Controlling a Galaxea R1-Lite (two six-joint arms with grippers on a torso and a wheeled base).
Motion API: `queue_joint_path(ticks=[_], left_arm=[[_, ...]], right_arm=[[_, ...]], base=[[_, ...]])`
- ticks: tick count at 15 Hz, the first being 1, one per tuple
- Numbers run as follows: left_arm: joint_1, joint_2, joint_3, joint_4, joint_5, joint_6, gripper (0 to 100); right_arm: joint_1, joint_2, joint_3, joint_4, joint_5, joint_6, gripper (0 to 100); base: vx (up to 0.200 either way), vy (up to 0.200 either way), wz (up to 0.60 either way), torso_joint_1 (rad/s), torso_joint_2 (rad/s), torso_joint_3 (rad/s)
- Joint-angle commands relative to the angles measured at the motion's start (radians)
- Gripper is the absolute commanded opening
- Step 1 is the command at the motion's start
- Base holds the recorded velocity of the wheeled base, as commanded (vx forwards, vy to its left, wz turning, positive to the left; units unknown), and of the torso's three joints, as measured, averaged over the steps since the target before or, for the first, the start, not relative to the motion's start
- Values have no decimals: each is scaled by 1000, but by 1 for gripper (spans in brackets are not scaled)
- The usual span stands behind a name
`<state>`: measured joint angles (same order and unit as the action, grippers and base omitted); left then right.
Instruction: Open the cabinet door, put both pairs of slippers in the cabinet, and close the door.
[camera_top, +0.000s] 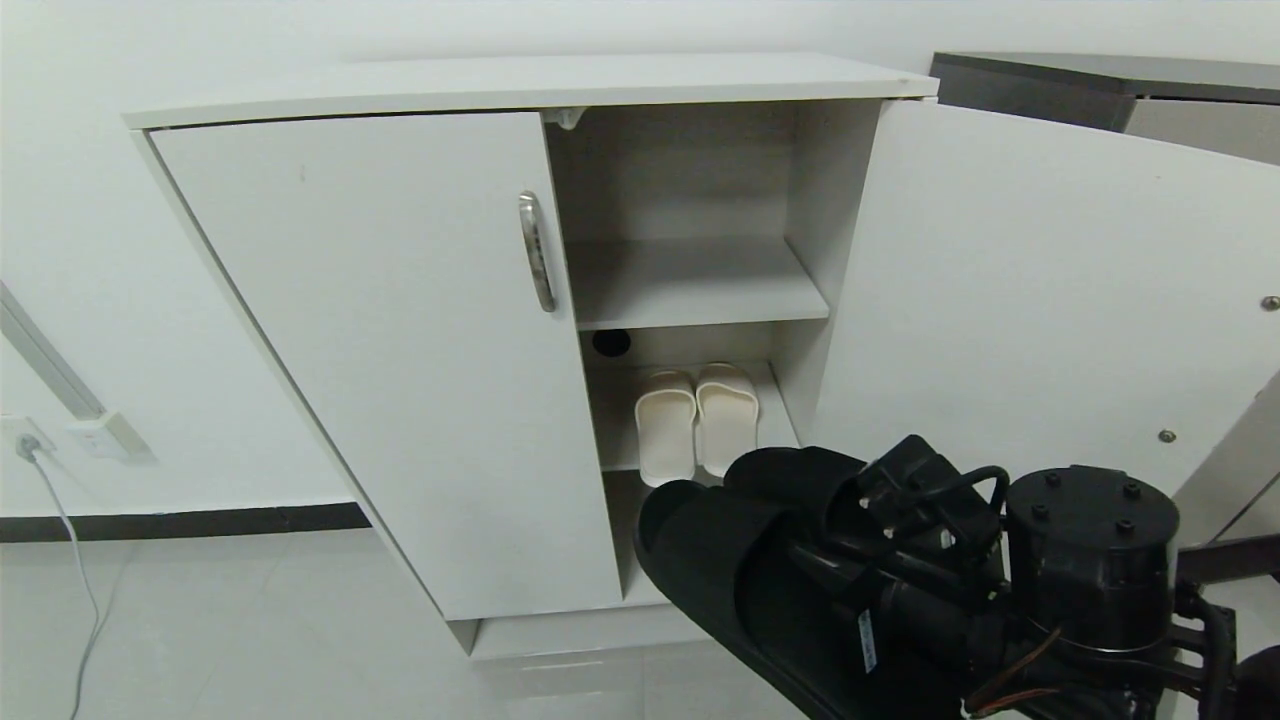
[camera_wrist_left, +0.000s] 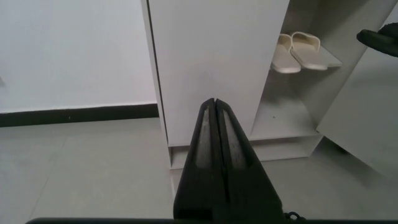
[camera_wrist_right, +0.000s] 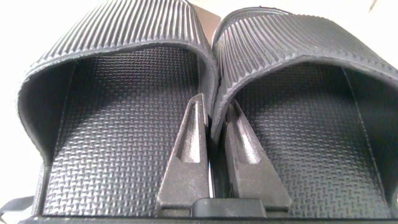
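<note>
Risk: the pair of black ribbed rubber slippers (camera_top: 720, 540), at lower centre-right of the head view just before the white wooden cabinet (camera_top: 500, 85), is pinched only by its 2 adjoining inner walls. 1 slipper may slip free, or the toes may strike the white shelf (camera_top: 772, 400) or the 2 cream foam slippers (camera_top: 695, 420) on it.

Right gripper (camera_wrist_right: 213, 109): nearly closed, clamping those walls.

Left gripper (camera_wrist_left: 214, 102): fully closed, holding nothing.

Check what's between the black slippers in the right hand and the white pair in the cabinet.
Nothing: the head view shows only bare shelf between the black slippers and the white slippers.
</note>
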<state>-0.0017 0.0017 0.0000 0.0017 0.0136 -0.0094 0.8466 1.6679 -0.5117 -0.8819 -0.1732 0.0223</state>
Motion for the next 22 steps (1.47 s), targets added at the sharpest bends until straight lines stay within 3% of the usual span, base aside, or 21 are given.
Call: queue_joint_path(ticks=[1,2,7,10,11,14,19,22], left_arm=[[0,0,0,0,0,0,0],[0,0,0,0,0,-1,0],[0,0,0,0,0,-1,0],[0,0,0,0,0,-1,0],[0,0,0,0,0,-1,0],[0,0,0,0,0,0,0],[0,0,0,0,0,0,0],[0,0,0,0,0,0,0]], right_arm=[[12,20,-27,-9,-40,7,0],[46,35,-53,-12,-141,18,0],[58,89,-111,-11,-232,30,0],[124,150,-223,17,-407,82,0],[157,204,-297,37,-525,87,0],[158,300,-449,57,-594,88,0],[120,306,-783,460,-655,203,0],[114,308,-900,569,-689,211,0]], base=[[0,0,0,0,0,0],[0,0,0,0,0,0],[0,80,0,1,2,3],[0,0,0,0,0,0],[0,0,0,0,0,0],[0,0,0,0,0,0],[0,0,0,0,0,0],[0,0,0,0,0,0]])
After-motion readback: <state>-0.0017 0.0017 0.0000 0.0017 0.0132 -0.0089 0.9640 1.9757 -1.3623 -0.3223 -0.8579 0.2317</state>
